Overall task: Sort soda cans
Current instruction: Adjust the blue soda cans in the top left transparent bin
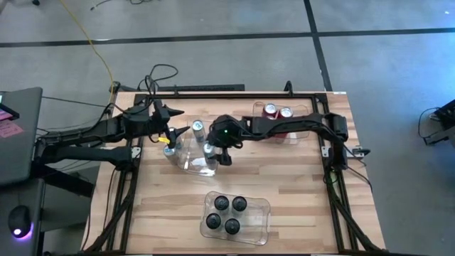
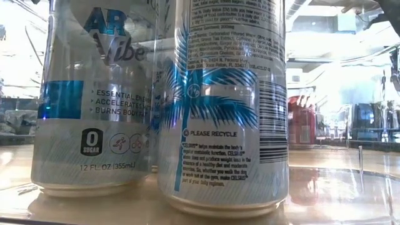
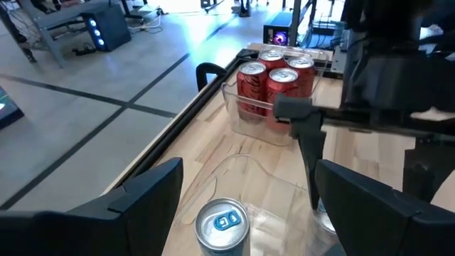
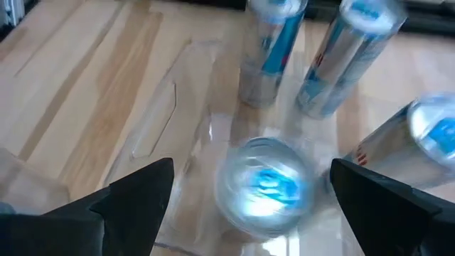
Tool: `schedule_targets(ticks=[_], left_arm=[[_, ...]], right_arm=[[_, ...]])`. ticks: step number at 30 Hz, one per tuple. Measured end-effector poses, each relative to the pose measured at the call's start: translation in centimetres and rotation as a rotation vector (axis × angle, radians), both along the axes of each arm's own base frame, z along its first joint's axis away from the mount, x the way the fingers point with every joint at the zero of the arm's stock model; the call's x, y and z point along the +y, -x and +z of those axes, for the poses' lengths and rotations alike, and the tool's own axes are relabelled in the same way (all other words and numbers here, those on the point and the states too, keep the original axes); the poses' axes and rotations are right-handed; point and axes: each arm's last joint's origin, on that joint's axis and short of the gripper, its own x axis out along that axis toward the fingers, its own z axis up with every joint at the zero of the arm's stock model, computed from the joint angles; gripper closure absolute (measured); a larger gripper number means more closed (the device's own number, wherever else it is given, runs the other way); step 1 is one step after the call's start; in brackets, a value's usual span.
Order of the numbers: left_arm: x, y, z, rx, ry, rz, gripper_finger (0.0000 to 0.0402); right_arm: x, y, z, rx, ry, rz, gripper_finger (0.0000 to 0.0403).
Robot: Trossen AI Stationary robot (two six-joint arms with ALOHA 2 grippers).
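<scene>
Light wooden table (image 1: 298, 206) with black frame rails. Clear rectangular plastic bin (image 1: 186, 158) at centre: silver-blue soda cans (image 1: 197, 128) upright inside. Far bin (image 1: 304, 112): red soda cans (image 1: 271, 110). Near bin (image 1: 260, 213): four dark grey soda cans (image 1: 222, 203). Right end effector (image 4: 249, 188) above centre bin, fingers wide, straddling one silver-blue can top, crossing before left end effector (image 3: 245, 199), likewise wide over another can.

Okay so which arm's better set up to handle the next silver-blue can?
Probably the right. Its open right gripper hangs directly over a silver-blue can in the clear bin. The left gripper, also open, sits at the bin's edge above another can.
</scene>
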Motion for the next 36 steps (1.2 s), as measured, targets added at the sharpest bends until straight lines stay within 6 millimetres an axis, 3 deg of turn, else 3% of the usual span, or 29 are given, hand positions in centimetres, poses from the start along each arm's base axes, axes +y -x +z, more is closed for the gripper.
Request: schedule_targets(ticks=[7, 15, 22, 28, 36], left_arm=[[0.0, 0.0, 0.0, 0.000, 0.002, 0.000, 0.0085], [0.0, 0.0, 0.0, -0.003, 0.008, 0.002, 0.0085], [0.0, 0.0, 0.0, -0.008, 0.017, 0.006, 0.0085], [0.0, 0.0, 0.0, -0.010, 0.017, 0.006, 0.0085], [0.0, 0.0, 0.0, -0.008, 0.017, 0.006, 0.0085]], right_arm=[[-0.1, 0.1, 0.8, -0.032, 0.017, 0.005, 0.0003], [-0.2, -0.1, -0.3, 0.013, -0.034, -0.029, 0.0003], [-0.8, -0.1, -0.2, 0.006, -0.069, -0.070, 0.0003], [-0.8, -0.6, -2.3, 0.065, -0.080, -0.075, 0.0003], [-0.9, -1.0, -2.6, 0.045, -0.084, -0.072, 0.0009]])
